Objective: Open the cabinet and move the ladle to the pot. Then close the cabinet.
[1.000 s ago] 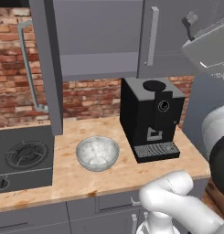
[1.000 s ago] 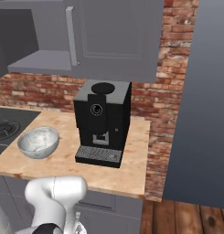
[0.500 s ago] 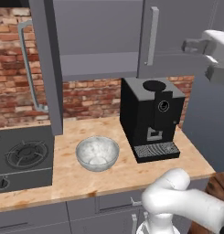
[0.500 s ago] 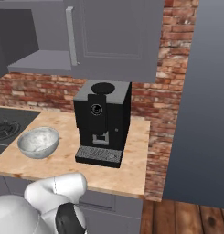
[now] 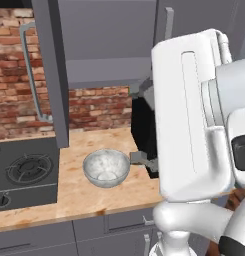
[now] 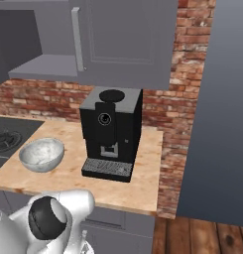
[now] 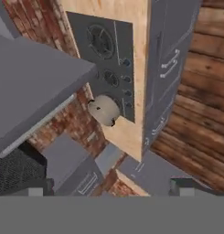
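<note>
Black coffee machine [image 6: 111,134] centre frame on wooden counter [image 6: 143,183], grey bowl [image 6: 41,154] at left, cabinet [image 6: 128,42] door shut above

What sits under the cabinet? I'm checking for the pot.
Under the cabinet: a black coffee machine and a bowl on the counter. The arm hides some counter.

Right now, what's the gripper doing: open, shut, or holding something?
Gripper: open, its two dark fingers wide apart, nothing between them.
</note>
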Available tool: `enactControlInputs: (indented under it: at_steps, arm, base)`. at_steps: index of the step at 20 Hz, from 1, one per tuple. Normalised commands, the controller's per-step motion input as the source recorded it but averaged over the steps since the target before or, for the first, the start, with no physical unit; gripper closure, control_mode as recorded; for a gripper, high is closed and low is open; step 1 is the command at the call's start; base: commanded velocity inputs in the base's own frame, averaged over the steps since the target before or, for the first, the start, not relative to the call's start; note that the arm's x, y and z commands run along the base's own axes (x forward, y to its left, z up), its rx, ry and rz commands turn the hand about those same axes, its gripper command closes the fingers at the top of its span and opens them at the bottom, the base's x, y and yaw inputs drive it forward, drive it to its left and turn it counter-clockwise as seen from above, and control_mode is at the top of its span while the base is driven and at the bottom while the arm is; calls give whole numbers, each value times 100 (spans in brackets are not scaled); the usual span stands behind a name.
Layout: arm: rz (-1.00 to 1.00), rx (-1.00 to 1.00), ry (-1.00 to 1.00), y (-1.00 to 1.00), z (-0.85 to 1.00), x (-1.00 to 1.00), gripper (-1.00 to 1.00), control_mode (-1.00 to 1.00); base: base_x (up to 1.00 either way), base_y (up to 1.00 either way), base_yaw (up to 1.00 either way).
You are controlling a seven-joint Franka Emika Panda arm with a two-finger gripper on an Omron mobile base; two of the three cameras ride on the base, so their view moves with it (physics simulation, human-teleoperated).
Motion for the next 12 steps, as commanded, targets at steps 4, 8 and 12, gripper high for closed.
enactControlInputs:
  at_steps: [4,8,12]
  arm:
    - [-33,-66,-53,49,-39,0,-100,-100]
    - [-32,-61,-59,23,-41,0,-100,-100]
    - [-30,-54,-67,1,-42,6,-100,-100]
  base:
    - [0,0,0]
    - [0,0,0]
    - [0,0,0]
